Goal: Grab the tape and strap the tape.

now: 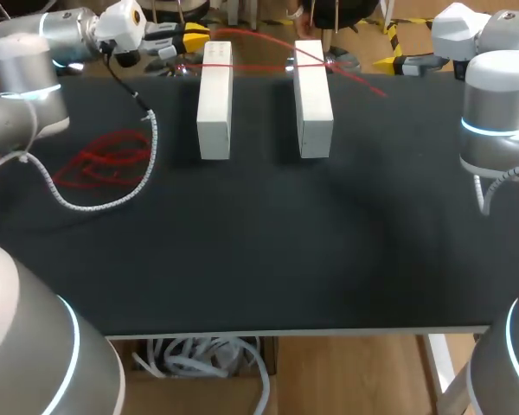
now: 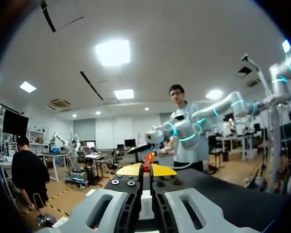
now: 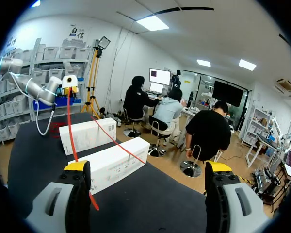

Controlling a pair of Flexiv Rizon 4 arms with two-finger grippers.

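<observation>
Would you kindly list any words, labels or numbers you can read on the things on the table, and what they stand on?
No text is legible.
Right white box: small dark marks on its side, too small to read.
Left white box: faint marks on top, too blurred to read.

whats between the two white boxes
Bare black table, seen in the head view between the left box and right box; only the red tape spans the gap near their far ends.
</observation>
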